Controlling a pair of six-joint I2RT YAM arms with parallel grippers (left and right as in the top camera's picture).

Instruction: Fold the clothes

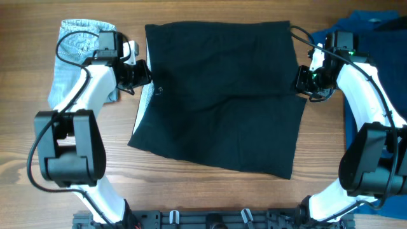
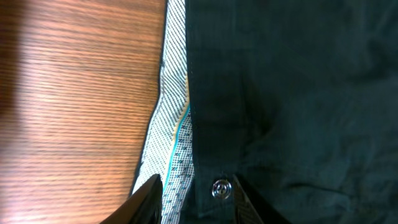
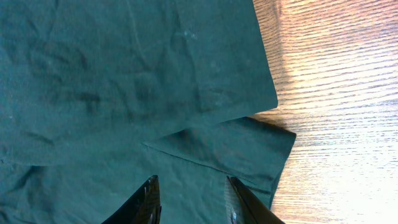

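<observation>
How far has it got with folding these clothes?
Early stages. Done: the black shorts lie flat on the table, one layer apparently folded over another. In hand: the left tool and right tool sit at the shorts' opposite edges, jaws apart, gripping nothing. Left: probably further folds on the shorts, then the light-blue denim piece and the dark blue garment at the table's sides.

High above the table (image 1: 210, 194): looking straight down from far off, with the left arm (image 1: 89, 83), the right arm (image 1: 369, 89) and the whole black shorts (image 1: 219, 95) in sight. On the left wrist: very close, looking down past its own fingers (image 2: 148, 202) at the shorts' left edge and bare wood. On the right wrist: just as close, over the shorts' right edge. Shared by all: shorts and table.
</observation>
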